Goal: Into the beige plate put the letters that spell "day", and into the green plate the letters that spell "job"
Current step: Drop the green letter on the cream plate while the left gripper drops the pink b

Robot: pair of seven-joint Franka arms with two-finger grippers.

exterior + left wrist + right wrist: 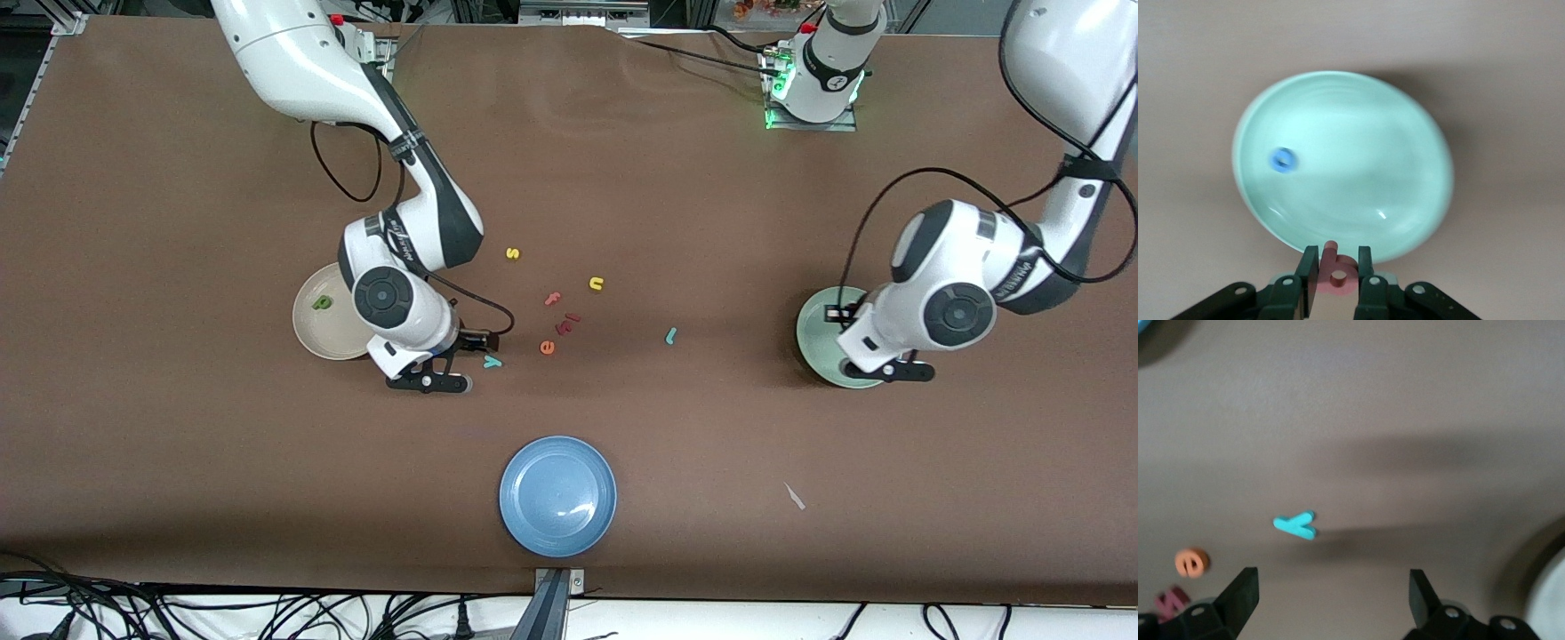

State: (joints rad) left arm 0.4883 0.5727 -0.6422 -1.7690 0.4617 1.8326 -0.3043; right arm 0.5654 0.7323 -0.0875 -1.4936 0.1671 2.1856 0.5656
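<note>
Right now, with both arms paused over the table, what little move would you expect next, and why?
Probably the left gripper opens. It is shut on the salmon b just over the rim of the green plate, where the blue o already lies, so letting go should drop the b in. Meanwhile the right gripper hangs open beside the teal y, likely its next pick.
</note>
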